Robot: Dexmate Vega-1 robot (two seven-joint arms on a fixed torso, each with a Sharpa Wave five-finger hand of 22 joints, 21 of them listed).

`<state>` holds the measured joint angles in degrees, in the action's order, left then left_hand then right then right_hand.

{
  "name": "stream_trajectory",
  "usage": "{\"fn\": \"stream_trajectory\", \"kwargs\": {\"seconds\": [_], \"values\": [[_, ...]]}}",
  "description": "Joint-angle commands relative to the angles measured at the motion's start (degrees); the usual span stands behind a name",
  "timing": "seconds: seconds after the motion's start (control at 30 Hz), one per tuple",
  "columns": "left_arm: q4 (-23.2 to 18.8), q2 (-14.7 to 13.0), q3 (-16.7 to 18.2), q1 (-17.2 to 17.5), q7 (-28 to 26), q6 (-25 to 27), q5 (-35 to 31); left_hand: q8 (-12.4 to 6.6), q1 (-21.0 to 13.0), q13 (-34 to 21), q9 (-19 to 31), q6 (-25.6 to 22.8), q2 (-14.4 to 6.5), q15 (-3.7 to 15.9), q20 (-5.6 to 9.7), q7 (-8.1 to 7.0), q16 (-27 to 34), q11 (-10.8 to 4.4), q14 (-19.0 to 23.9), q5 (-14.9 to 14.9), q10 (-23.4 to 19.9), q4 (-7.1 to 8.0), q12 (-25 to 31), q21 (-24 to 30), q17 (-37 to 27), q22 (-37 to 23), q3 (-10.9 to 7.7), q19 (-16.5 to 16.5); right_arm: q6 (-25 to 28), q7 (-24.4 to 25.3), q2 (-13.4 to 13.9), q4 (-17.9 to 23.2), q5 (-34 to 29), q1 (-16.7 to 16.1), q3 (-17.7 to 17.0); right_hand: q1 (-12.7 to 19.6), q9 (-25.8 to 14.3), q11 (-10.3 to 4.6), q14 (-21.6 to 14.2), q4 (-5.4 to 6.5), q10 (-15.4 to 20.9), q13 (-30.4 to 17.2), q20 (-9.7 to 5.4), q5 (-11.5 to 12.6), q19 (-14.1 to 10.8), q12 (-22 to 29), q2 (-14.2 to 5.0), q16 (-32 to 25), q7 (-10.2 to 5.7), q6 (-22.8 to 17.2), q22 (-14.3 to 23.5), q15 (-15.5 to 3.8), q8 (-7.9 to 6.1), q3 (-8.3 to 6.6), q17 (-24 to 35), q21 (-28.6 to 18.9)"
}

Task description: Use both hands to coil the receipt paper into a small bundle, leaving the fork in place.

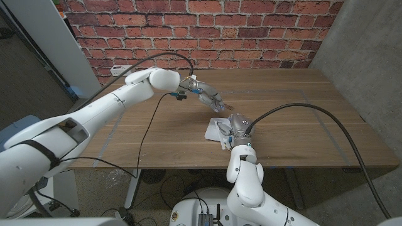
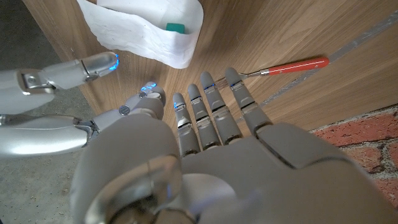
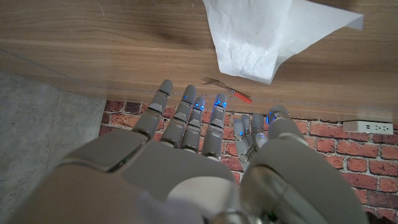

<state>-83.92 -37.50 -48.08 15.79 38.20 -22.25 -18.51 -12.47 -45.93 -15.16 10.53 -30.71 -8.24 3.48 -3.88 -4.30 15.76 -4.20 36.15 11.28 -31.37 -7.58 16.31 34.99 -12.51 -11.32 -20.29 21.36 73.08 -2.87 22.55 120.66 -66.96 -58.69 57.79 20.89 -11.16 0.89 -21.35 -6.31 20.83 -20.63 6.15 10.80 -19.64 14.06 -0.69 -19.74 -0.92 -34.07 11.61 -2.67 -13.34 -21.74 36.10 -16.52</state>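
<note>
head cam looks down over the whole wooden table (image 1: 157,135) toward the brick wall (image 1: 251,19), while both wrist cams sit close behind their own hands, flipped, and all three share the receipt paper (image 1: 217,129) and what's probably the same red-handled fork (image 2: 292,66).

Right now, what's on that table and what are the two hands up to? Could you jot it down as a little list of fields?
surface: wooden table
receipt paper: white, crumpled receipt paper lying near the table's front edge
fork: red-handled fork on the wood, beyond the paper
left hand: left hand open, fingers extended, above the table near the fork
right hand: right hand open, fingers spread, at the paper's right edge
coiling: not yet begun
backdrop: brick wall
</note>
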Motion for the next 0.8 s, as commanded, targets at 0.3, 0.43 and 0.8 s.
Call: {"fn": "stream_trajectory", "kwargs": {"seconds": [0.3,0.43,0.8], "values": [[1.4,0.3,-0.1,-0.5,-0.7,-1.7,0.3,0.23,0.4,-0.1,0.2,-0.3,0.4,3.49,0.25,0.29,-0.1,-0.05,0.5,-0.3,-0.6,-0.02,-0.1,0.3,-0.3,-0.2,-0.47,0.1,6.9,-21.8,-2.7,-7.8,-16.2,4.0,1.3,0.1,-0.2,0.67,-0.5,-0.91,2.2,-0.4,0.23,0.7,0.0,1.1,0.19,-1.1,1.58,-6.1,0.3,-0.64,-1.24,0.67,0.6,-0.1],[1.2,0.2,0.0,-0.4,-0.8,-1.8,0.2,0.27,0.5,-0.1,0.2,-0.4,0.6,3.55,0.3,0.16,-0.1,-0.11,0.5,-0.3,-0.6,-0.07,-0.2,0.3,-0.3,-0.2,-0.49,0.2,6.1,-27.3,-4.2,-9.5,-21.4,3.0,-0.5,-0.6,-0.2,1.31,-0.2,-0.57,1.8,-0.4,0.29,0.7,0.1,1.0,0.11,-1.1,1.82,-5.5,0.3,-0.45,-0.71,1.01,0.8,-0.1],[0.0,-0.5,0.4,0.2,-0.9,-1.6,0.0,0.46,0.7,-0.2,0.2,-0.3,0.5,3.55,0.25,0.04,-0.1,-0.18,0.5,-0.4,-0.6,-0.08,-0.3,0.3,-0.4,-0.2,-0.7,0.1,-3.4,-35.7,-10.6,-11.8,-30.6,-3.1,-9.8,-2.5,-0.1,1.67,-0.7,0.18,2.9,-0.5,0.51,0.8,0.5,1.4,0.23,-1.3,2.87,-8.2,0.4,-0.37,-1.03,1.83,0.8,0.0]]}}
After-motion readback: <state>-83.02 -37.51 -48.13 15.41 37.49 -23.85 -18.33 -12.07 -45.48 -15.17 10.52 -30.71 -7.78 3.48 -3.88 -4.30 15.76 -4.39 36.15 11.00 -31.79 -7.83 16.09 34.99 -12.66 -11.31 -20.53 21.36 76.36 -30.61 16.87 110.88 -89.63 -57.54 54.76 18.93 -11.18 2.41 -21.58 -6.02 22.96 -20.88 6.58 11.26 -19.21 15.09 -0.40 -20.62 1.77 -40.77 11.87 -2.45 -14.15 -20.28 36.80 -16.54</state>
